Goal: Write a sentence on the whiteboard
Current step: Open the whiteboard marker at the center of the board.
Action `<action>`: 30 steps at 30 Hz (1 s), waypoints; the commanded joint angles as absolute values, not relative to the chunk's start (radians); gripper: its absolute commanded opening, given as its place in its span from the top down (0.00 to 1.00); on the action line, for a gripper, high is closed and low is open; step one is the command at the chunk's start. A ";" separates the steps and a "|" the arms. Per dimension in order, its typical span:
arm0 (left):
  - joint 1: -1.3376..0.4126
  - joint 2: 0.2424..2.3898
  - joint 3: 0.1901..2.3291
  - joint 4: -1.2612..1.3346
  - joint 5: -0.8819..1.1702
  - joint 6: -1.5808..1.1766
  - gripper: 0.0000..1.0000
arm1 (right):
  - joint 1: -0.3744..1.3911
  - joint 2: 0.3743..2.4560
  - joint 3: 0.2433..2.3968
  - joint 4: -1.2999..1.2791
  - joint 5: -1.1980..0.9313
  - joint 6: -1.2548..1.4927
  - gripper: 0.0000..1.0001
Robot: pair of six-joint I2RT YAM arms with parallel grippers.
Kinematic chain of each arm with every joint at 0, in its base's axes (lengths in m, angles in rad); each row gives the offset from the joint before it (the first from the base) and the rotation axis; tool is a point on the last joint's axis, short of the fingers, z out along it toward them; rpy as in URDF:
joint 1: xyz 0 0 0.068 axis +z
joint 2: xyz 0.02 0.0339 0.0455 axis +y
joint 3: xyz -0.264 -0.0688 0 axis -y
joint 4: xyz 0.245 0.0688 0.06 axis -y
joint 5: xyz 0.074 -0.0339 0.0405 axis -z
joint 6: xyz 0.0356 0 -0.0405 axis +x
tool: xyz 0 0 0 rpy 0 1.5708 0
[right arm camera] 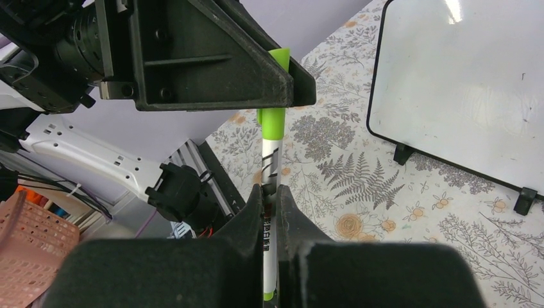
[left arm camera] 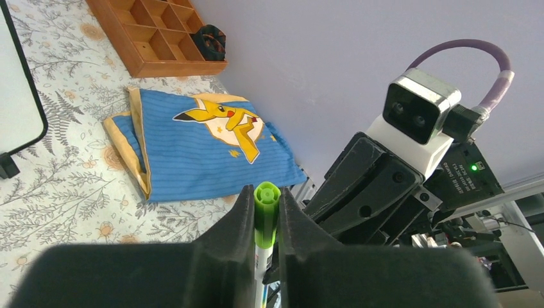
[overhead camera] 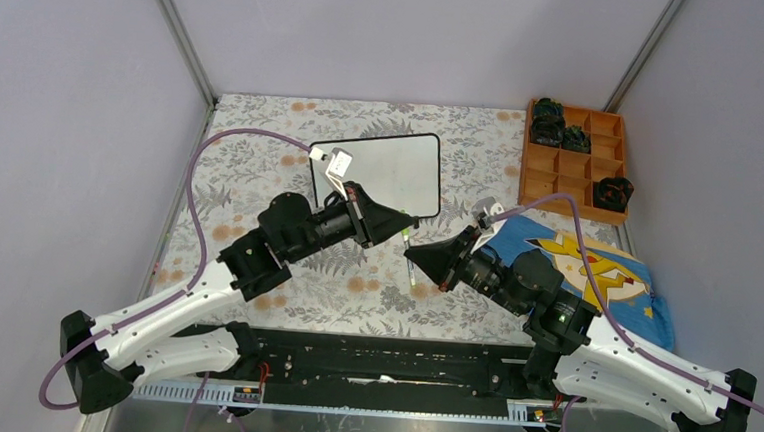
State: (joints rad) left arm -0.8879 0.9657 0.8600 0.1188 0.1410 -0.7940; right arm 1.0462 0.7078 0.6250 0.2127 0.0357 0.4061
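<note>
Plain pale lavender-grey walls (overhead camera: pixel 399 37) close the space in on three sides, meeting at slim grey corner posts (overhead camera: pixel 178 28) at 11 and 1 o'clock. The worktop (overhead camera: pixel 261 159) wears a cloth printed with grey ferns and orange blossoms. A wooden compartment tray (overhead camera: pixel 540 186) sits at 2 o'clock, a blue cartoon-print cloth (overhead camera: pixel 643 302) at 4 o'clock. The light is soft and even.

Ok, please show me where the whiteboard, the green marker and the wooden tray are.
whiteboard (overhead camera: pixel 401 172), top view, on its bare white face
green marker (right arm camera: pixel 272 160), right wrist view, on its white barrel
wooden tray (overhead camera: pixel 573 168), top view, on an empty middle compartment
</note>
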 commanded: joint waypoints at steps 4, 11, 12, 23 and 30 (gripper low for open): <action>-0.894 0.934 0.836 0.179 0.168 -0.806 1.00 | 1.042 0.718 0.680 0.264 -0.022 0.482 0.50; -0.894 0.878 0.813 0.200 0.161 -0.819 1.00 | 1.041 0.748 0.710 0.278 -0.062 0.549 0.31; -0.894 0.871 0.809 0.202 0.160 -0.822 1.00 | 1.042 0.755 0.715 0.282 -0.070 0.557 0.31; -0.894 0.819 0.780 0.219 0.153 -0.836 1.00 | 1.042 0.815 0.730 0.347 -0.115 0.622 0.43; -0.894 0.803 0.778 0.216 0.149 -0.838 1.00 | 1.042 0.823 0.724 0.362 -0.107 0.639 0.59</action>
State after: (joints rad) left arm -0.8902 0.8257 0.7841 0.1493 0.1505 -0.8333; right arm 1.0454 0.8261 0.6888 0.2897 -0.0990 0.6155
